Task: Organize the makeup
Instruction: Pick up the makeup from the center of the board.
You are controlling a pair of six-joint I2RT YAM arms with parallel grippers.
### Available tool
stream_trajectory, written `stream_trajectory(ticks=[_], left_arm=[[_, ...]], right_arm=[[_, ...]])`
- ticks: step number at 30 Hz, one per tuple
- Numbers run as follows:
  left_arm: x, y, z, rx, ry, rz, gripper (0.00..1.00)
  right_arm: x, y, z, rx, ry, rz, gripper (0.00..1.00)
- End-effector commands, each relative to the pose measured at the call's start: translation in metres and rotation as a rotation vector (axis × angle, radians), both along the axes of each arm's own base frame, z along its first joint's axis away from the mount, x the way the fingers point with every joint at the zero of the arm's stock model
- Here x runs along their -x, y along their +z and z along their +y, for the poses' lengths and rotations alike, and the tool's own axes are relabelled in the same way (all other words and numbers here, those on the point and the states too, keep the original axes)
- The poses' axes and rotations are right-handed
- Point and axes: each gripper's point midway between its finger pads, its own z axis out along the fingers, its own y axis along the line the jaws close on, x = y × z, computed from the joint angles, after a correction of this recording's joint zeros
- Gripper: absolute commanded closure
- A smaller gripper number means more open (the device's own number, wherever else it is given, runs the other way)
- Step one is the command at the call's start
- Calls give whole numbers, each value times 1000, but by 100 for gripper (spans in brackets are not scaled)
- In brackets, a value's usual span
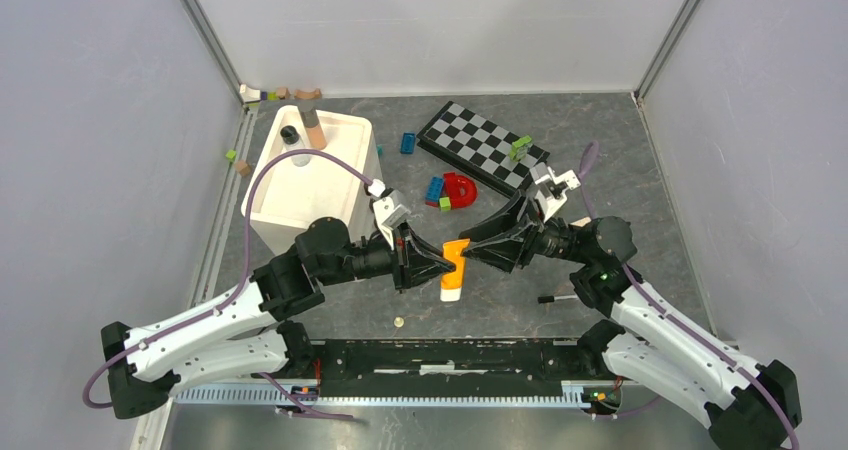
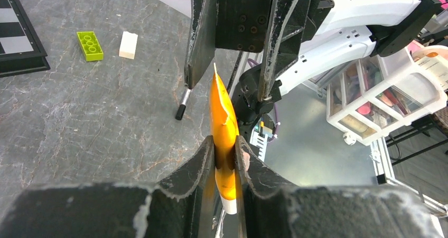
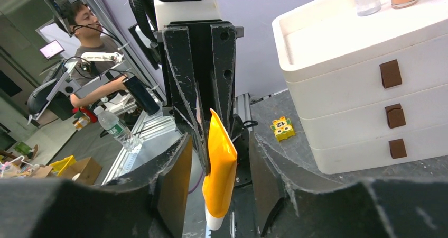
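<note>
Above the grey stone-look table (image 1: 640,170), four o'clock from the white drawer unit (image 1: 300,185), seemingly a handover: left gripper (image 1: 437,262) clamps the white-capped orange plastic tube (image 1: 455,262); right gripper (image 1: 473,252) straddles it, parted, must close next

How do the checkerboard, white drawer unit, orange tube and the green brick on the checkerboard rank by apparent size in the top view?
1. white drawer unit, though it stands tall, nearer the camera, which flatters it
2. checkerboard
3. orange tube
4. green brick
</note>
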Motion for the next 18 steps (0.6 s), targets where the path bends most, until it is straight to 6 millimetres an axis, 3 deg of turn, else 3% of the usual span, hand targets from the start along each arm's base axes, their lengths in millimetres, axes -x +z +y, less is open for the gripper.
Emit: stream_trajectory(ticks=[1,10,18], left_arm=[[5,29,-1,60,-38,-87,94],[4,29,-2,59,-36,-87,94],[3,30,-3,61,-31,-88,93]], right_arm=[[7,16,-1,-37,30,-42,53],[10,9,1,-35,65,-23,67],[12,6,1,-30,76,-19,68]])
